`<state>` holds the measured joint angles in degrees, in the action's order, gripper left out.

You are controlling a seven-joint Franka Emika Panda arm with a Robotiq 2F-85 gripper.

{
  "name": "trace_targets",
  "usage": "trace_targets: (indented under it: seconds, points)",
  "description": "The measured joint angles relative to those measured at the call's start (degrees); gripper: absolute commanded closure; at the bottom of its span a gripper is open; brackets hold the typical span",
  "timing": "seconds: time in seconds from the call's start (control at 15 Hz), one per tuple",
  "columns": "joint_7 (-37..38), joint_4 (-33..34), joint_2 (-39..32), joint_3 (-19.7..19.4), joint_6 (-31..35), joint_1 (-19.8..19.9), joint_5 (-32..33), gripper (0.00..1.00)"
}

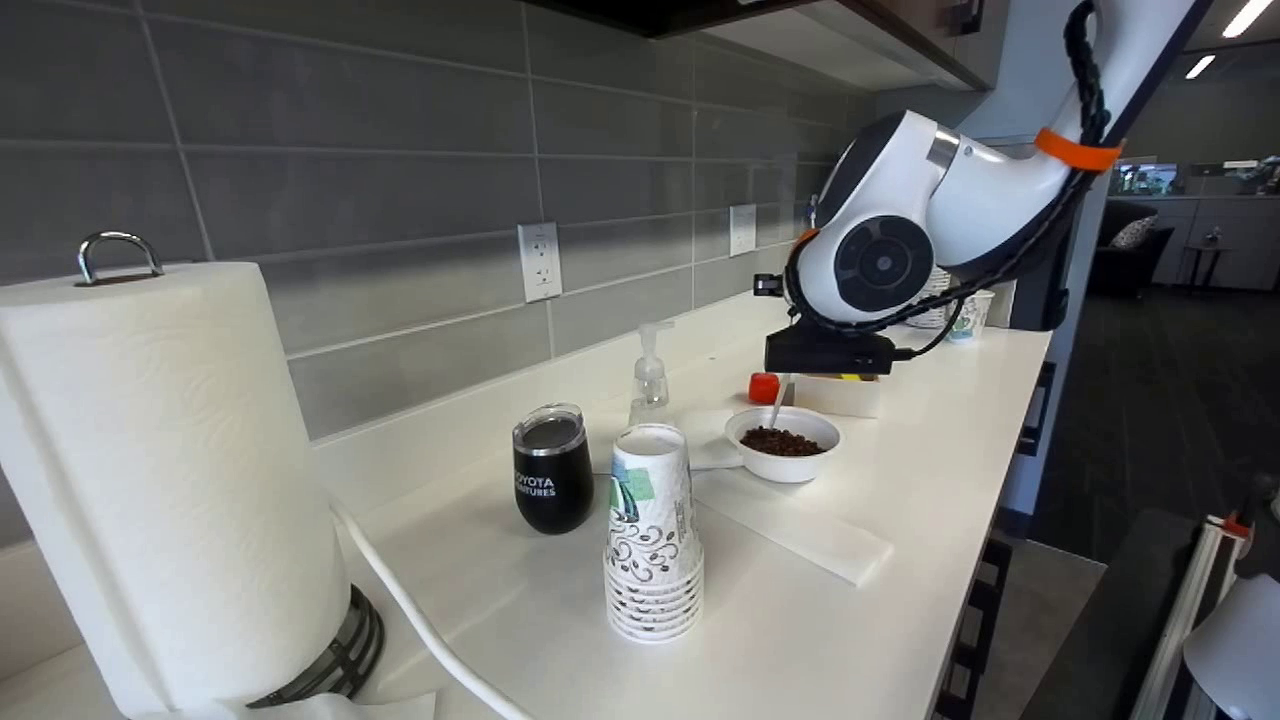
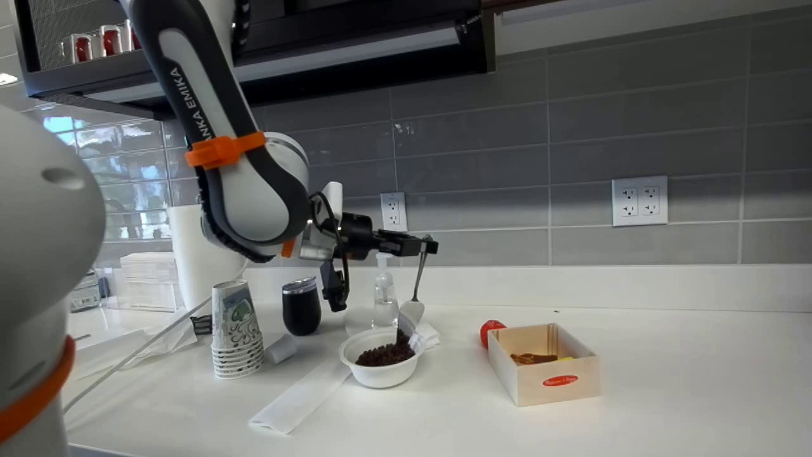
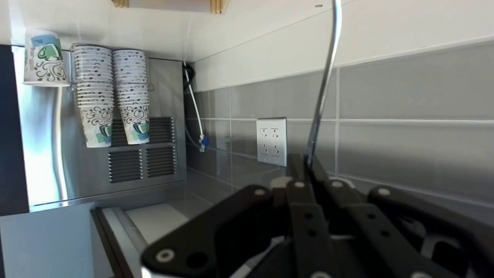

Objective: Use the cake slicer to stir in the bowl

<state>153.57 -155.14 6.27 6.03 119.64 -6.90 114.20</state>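
Wooden box (image 2: 531, 387) near bowl (image 2: 380, 379), paper cups (image 1: 655, 540), tumbler (image 1: 553, 492)

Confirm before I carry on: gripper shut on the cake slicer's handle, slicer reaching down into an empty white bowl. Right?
Not quite: the white bowl isn't empty; both exterior views show dark brown bits in it. The gripper is shut on the handle of the cake slicer, which reaches into the bowl.
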Motion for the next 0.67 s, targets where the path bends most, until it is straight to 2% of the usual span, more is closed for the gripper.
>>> trace_targets:
  seconds: [0.67]
  points:
    - [-1.5, -2.0, -0.1, 0.1, -1.1, -0.1, -0.1, 0.99]
